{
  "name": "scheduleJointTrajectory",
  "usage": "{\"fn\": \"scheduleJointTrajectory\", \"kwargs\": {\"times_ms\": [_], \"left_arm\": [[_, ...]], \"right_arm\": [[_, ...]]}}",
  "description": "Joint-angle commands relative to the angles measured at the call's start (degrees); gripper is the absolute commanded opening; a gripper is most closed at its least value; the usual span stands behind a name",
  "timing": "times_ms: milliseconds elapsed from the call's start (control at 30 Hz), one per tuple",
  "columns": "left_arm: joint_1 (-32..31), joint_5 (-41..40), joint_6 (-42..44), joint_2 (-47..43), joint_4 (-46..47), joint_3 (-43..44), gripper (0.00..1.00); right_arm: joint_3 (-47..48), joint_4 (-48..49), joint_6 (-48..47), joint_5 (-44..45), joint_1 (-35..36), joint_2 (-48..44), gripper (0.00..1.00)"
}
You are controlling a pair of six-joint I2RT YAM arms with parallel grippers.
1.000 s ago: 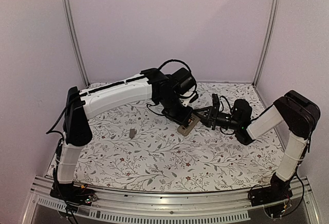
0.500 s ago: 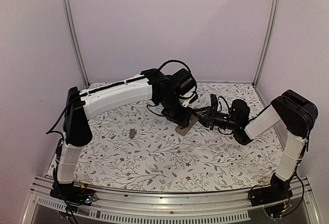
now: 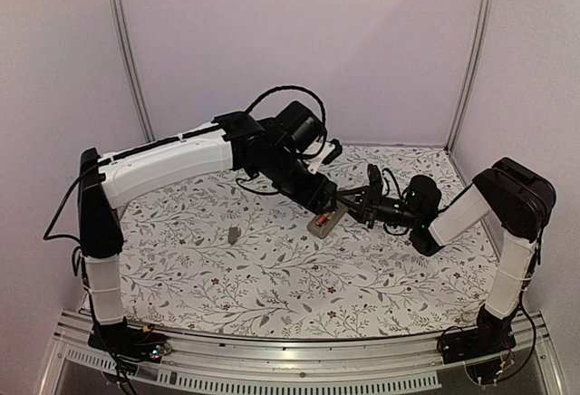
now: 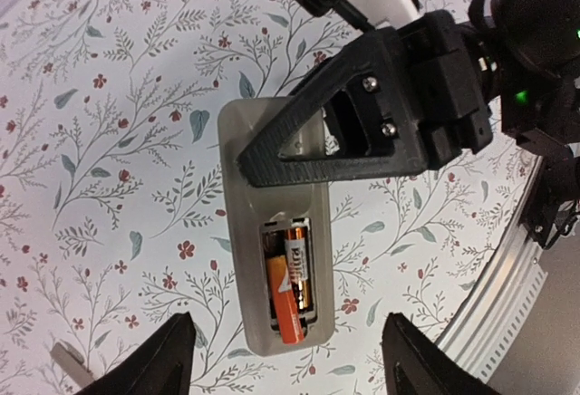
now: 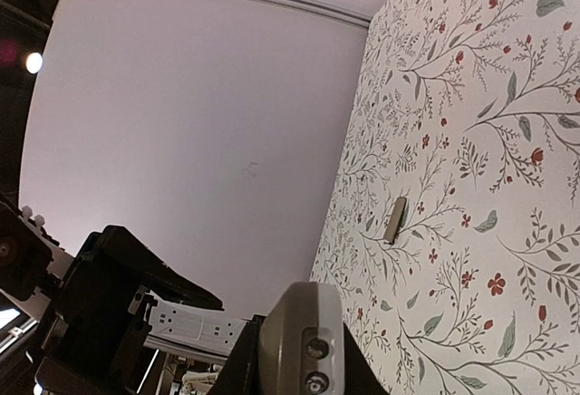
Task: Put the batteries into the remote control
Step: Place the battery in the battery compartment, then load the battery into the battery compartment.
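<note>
The remote control (image 4: 245, 155) is held back-up above the floral cloth, its battery bay uncovered. Two orange batteries (image 4: 292, 279) sit side by side in the bay; the left one runs slightly askew, its lower end over the bay's rim. My right gripper (image 4: 362, 128) is shut on the remote's far end, and its wrist view shows that grey-tan end (image 5: 304, 341) between the fingers. My left gripper (image 4: 288, 345) hovers above the bay, open, holding nothing. From above, the remote (image 3: 326, 223) lies between the left gripper (image 3: 328, 198) and the right gripper (image 3: 352, 205).
A small flat grey plastic piece (image 3: 233, 234) lies on the cloth to the left of the remote, also seen as a grey piece (image 5: 394, 221) and a grey piece (image 4: 71, 361). Metal frame posts (image 3: 127, 60) stand at the back corners.
My left gripper has opened and risen off the remote, the arm pulling up and left. The batteries now show in the bay. The right gripper has kept its hold.
</note>
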Motion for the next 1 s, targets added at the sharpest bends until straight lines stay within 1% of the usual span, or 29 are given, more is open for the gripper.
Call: {"fn": "scheduleJointTrajectory", "kwargs": {"times_ms": [0,33,100,133,200,300,433,600,700,967], "left_arm": [[1.75,3.28,6.81,-8.32,9.35,-10.26,0.72],[2.31,4.69,8.59,-11.04,12.17,-14.34,0.74],[4.04,7.87,9.9,-16.19,18.22,-21.55,0.83],[5.22,10.58,10.24,-18.38,20.72,-24.7,0.85],[7.14,16.47,10.19,-21.38,25.99,-30.17,0.85],[7.53,19.46,10.54,-23.26,31.27,-35.98,0.84],[7.46,25.09,8.98,-22.09,34.71,-39.07,0.85],[7.27,25.66,8.39,-21.57,38.34,-42.04,0.85],[7.19,27.68,7.93,-20.84,39.33,-42.54,0.84],[6.83,30.46,7.19,-19.08,39.95,-42.74,0.79]], "right_arm": [[2.2,4.99,2.19,-3.28,0.39,1.6,0.0],[2.47,5.47,2.69,-4.05,0.41,1.61,0.0],[2.79,6.17,3.2,-5.35,0.49,1.48,0.0],[2.86,6.38,3.44,-5.87,0.55,1.33,0.0],[2.91,7.07,3.91,-6.82,0.86,1.12,0.0],[3.06,7.8,4.47,-8.06,1.19,1.09,0.0],[3.71,7.8,4.7,-9.48,1.79,0.59,0.0],[4.38,7.83,4.84,-10.5,2.65,-0.13,0.0],[4.66,7.8,4.68,-10.9,3.05,-0.28,0.0],[5.02,7.81,4.58,-11.34,3.43,-0.49,0.0]]}}
